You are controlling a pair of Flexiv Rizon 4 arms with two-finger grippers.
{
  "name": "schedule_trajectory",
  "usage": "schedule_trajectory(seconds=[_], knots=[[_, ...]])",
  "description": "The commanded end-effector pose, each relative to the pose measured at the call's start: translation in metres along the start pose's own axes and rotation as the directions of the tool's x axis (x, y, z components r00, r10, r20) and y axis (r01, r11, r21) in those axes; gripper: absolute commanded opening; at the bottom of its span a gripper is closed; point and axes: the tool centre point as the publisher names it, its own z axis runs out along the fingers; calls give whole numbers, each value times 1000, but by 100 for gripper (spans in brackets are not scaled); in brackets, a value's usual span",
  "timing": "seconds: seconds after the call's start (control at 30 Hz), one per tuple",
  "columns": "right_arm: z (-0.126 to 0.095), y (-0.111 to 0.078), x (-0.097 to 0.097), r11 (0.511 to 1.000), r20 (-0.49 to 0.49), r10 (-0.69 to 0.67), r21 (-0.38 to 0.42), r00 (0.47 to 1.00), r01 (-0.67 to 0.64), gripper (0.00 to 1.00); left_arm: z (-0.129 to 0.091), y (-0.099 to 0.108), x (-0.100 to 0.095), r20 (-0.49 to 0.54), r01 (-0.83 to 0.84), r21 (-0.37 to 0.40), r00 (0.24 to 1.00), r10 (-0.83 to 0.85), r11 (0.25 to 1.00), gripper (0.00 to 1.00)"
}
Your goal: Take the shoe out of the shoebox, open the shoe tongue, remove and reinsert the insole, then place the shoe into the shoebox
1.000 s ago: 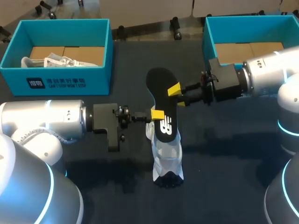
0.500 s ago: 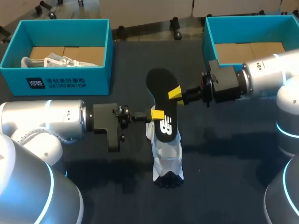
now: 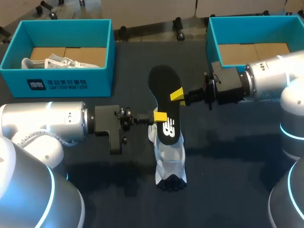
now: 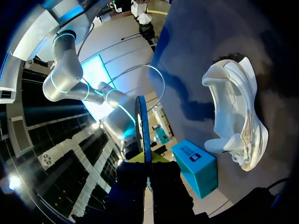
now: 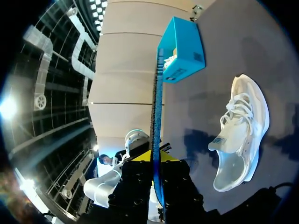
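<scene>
Left gripper and right gripper each pinch opposite long edges of the thin, flat, oval black insole, which you see raised over the soft, laced white sneaker lying on the matte dark table, midway between its side edges.

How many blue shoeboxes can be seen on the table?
2. The left shoebox is at the table's far left; the right shoebox at its far right, partly hidden.
</scene>
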Motion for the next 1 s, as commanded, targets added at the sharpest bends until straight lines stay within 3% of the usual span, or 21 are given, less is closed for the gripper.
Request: schedule_trajectory(seconds=[0.03, 0.2, 0.3, 0.37, 0.7, 0.73, 0.77, 0.8, 1.0], knots=[[3, 1, 2, 1000, 4, 0, 1, 1000, 0, 6, 1, -1, 0, 0, -2, -4, 1000, 2, 1000, 0], [4, 0, 3, 1000, 3, -6, -5, 1000, 6, 13, 1, -1, 0, 0, -2, -4, 1000, 2, 1000, 0], [5, 0, 4, 1000, 0, -8, -8, 1000, 8, 9, 1, -1, 0, 0, -2, -4, 1000, 2, 1000, 0], [5, 0, 3, 1000, -3, -9, -10, 1000, 9, 0, 1, -1, 0, 0, -2, -4, 1000, 2, 1000, 0], [8, 0, 2, 1000, -30, -18, -16, 999, 17, 0, -1, -2, 0, 0, 5, 0, 1000, -5, 1000, 0], [9, 0, 1, 1000, -31, -19, -17, 999, 18, 0, -2, -2, -1, -1, 5, 1, 1000, -5, 1000, 33], [9, 0, 1, 1000, -31, -19, -18, 999, 18, 0, -4, -2, -2, -7, 10, 7, 1000, -9, 1000, 76], [8, 0, 1, 1000, -31, -19, -18, 999, 19, 0, -7, -1, -3, -12, 12, 11, 1000, -12, 1000, 100], [3, -2, -5, 999, -4, -23, -30, 1000, 23, 0, -32, 8, -2, -65, 35, 24, 997, -33, 999, 100]])
